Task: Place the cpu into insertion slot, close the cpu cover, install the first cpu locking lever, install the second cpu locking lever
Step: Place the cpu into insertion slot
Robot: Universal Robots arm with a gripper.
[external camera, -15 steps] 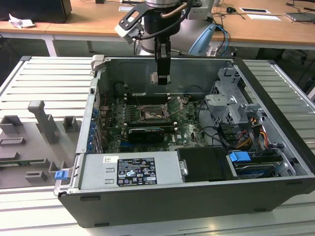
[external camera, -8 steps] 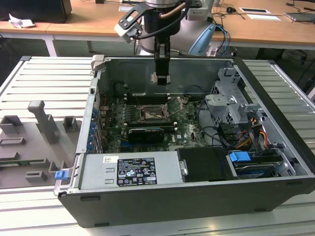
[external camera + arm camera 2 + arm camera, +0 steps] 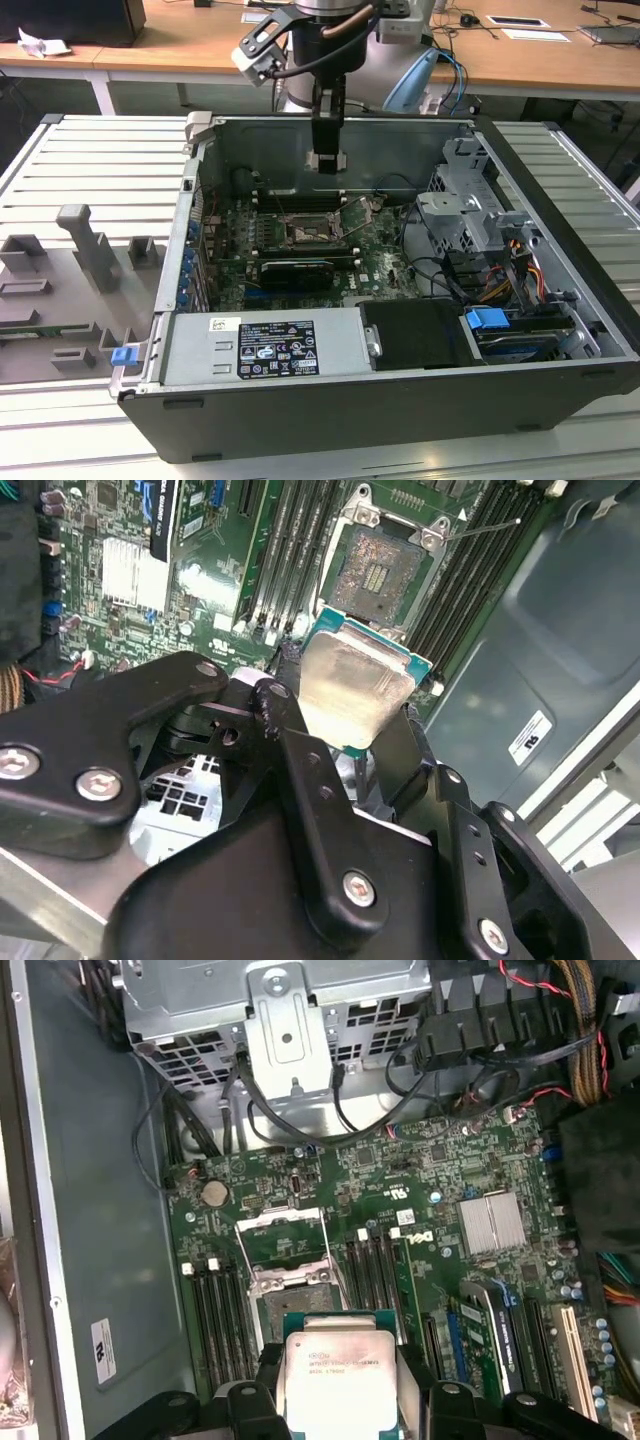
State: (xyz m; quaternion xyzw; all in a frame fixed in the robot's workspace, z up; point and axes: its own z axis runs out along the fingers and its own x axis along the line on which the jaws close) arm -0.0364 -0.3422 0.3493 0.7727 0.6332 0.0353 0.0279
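The cpu (image 3: 352, 692), a flat square chip with a pale metal face and a green edge, is held by its sides between my gripper's (image 3: 350, 725) black fingers (image 3: 285, 730). In the first wrist view the cpu (image 3: 340, 1372) hangs over the near edge of the insertion slot (image 3: 290, 1305). That slot (image 3: 378, 572) lies open on the green board, its dark contact field bare. The cpu cover (image 3: 283, 1232) is swung back beyond the slot. A thin locking lever (image 3: 485, 528) sticks out beside the socket. In the exterior view my gripper (image 3: 327, 160) hangs above the insertion slot (image 3: 305, 232).
The open computer case (image 3: 560, 290) walls in the board. Memory slots (image 3: 290, 555) flank the socket, and a long black card (image 3: 300, 270) lies in front of it. A drive cage (image 3: 470, 200), cable bundles (image 3: 505, 275) and the power supply (image 3: 265, 345) stand nearby. Grey fixtures (image 3: 90, 250) sit outside.
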